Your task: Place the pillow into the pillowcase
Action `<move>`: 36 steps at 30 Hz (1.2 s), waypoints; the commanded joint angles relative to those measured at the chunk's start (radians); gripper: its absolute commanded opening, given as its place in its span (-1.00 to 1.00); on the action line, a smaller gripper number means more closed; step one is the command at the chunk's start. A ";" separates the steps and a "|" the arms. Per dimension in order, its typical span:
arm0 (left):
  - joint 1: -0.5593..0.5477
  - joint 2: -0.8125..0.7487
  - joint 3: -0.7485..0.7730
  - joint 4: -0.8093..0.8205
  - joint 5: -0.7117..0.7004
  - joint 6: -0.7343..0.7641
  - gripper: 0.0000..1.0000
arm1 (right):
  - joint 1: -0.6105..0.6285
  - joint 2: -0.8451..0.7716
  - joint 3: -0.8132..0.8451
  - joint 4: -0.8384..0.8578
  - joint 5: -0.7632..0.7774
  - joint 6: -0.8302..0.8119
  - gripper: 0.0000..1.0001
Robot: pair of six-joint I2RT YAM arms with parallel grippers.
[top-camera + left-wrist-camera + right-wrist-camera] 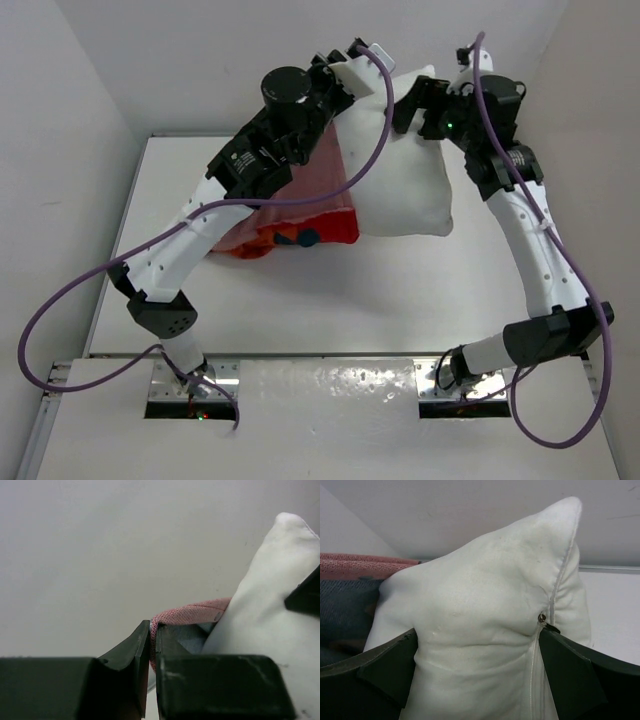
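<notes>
The white pillow (410, 185) stands raised at the back of the table, its lower corner resting near the right middle. The red-orange pillowcase (312, 190) hangs beside its left side, with its printed lower edge on the table. My left gripper (348, 62) is up high and shut on the pillowcase's pink hem (190, 614), next to the pillow (270, 585). My right gripper (412, 108) is open at the pillow's upper right corner. Its fingers (390, 672) stand wide on either side of the pillow (495, 580), by the zipper, with the pillowcase (350, 580) at the left.
The white table (330, 310) is boxed in by white walls at the left, back and right. Purple cables (70, 300) loop off both arms. The arm bases sit on metal plates (300, 385) at the near edge.
</notes>
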 commanded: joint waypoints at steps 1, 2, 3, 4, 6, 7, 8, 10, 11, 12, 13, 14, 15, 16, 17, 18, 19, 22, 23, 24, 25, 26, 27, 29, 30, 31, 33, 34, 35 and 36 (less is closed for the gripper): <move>0.022 -0.075 0.079 0.262 0.015 0.036 -1.00 | -0.087 -0.021 0.035 -0.030 -0.079 0.041 0.98; 0.029 -0.078 0.075 0.257 0.020 0.030 -1.00 | -0.115 -0.021 0.047 -0.024 -0.087 0.051 0.98; 0.035 -0.083 0.071 0.252 0.049 0.016 -1.00 | -0.122 -0.016 0.055 -0.019 -0.085 0.054 0.98; 0.052 -0.092 0.065 0.242 0.066 0.004 -1.00 | -0.127 -0.013 0.061 -0.005 -0.084 0.048 0.98; 0.062 -0.104 0.043 0.217 0.102 -0.016 -1.00 | -0.118 0.001 0.071 0.015 -0.101 0.001 0.98; 0.071 -0.112 0.036 0.211 0.112 -0.043 -1.00 | -0.103 0.021 0.078 0.024 -0.120 -0.019 0.98; 0.075 -0.117 0.019 0.194 0.121 -0.057 -1.00 | -0.087 0.033 0.092 0.030 -0.140 -0.052 0.98; 0.083 -0.126 0.000 0.183 0.141 -0.086 -1.00 | -0.018 0.055 0.113 0.030 -0.154 -0.154 0.98; 0.085 -0.129 -0.021 0.180 0.144 -0.093 -1.00 | 0.027 0.056 0.135 0.030 -0.145 -0.191 0.98; 0.086 -0.132 -0.030 0.179 0.149 -0.103 -1.00 | 0.045 0.055 0.144 0.035 -0.112 -0.255 0.98; 0.091 -0.135 -0.036 0.176 0.149 -0.108 -1.00 | 0.060 0.044 0.152 0.051 -0.089 -0.277 0.98; 0.091 -0.135 -0.041 0.168 0.152 -0.111 -1.00 | 0.081 0.036 0.156 0.065 -0.064 -0.296 0.98; 0.094 -0.135 -0.041 0.165 0.155 -0.119 -1.00 | 0.085 0.024 0.153 0.097 -0.026 -0.317 0.98; 0.094 -0.137 -0.040 0.162 0.153 -0.123 -1.00 | 0.086 -0.005 0.147 0.117 -0.006 -0.320 0.98; 0.097 -0.137 -0.041 0.162 0.155 -0.128 -1.00 | 0.086 -0.022 0.118 0.137 0.011 -0.323 0.98; 0.100 -0.138 -0.041 0.162 0.155 -0.131 -1.00 | 0.086 -0.040 0.097 0.182 0.039 -0.323 0.98; 0.101 -0.138 -0.041 0.159 0.155 -0.133 -1.00 | 0.085 -0.059 0.071 0.206 0.045 -0.325 0.98; 0.112 -0.149 -0.066 0.137 0.170 -0.159 -1.00 | 0.069 -0.146 -0.036 0.272 0.054 -0.307 0.98; 0.115 -0.157 -0.076 0.133 0.173 -0.163 -1.00 | 0.062 -0.157 -0.050 0.286 0.051 -0.294 0.98; 0.115 -0.164 -0.095 0.131 0.179 -0.168 -1.00 | 0.055 -0.166 -0.063 0.301 0.044 -0.287 0.98; 0.115 -0.167 -0.098 0.114 0.184 -0.175 -1.00 | 0.037 -0.175 -0.076 0.306 0.013 -0.277 0.98; 0.115 -0.169 -0.098 0.105 0.199 -0.198 -1.00 | 0.029 -0.186 -0.080 0.312 -0.004 -0.265 0.98; 0.117 -0.169 -0.095 0.093 0.210 -0.209 -1.00 | 0.020 -0.185 -0.084 0.317 -0.024 -0.271 0.98; 0.118 -0.171 -0.081 0.041 0.256 -0.252 -1.00 | 0.008 -0.177 -0.089 0.312 -0.168 -0.326 0.98; 0.115 -0.171 -0.078 0.009 0.271 -0.263 -1.00 | 0.009 -0.154 -0.083 0.280 -0.221 -0.349 0.98; 0.112 -0.171 -0.078 -0.004 0.284 -0.272 -1.00 | 0.025 -0.140 -0.060 0.254 -0.273 -0.372 0.98; 0.105 -0.172 -0.081 -0.025 0.313 -0.303 -1.00 | 0.054 -0.088 -0.031 0.193 -0.355 -0.428 0.98; 0.101 -0.171 -0.084 -0.053 0.342 -0.326 -1.00 | 0.118 -0.039 -0.005 0.181 -0.373 -0.449 0.98; 0.098 -0.169 -0.084 -0.053 0.342 -0.330 -1.00 | 0.118 -0.039 -0.005 0.183 -0.371 -0.449 0.98; 0.095 -0.169 -0.084 -0.058 0.348 -0.337 -1.00 | 0.135 -0.007 0.003 0.185 -0.363 -0.483 0.98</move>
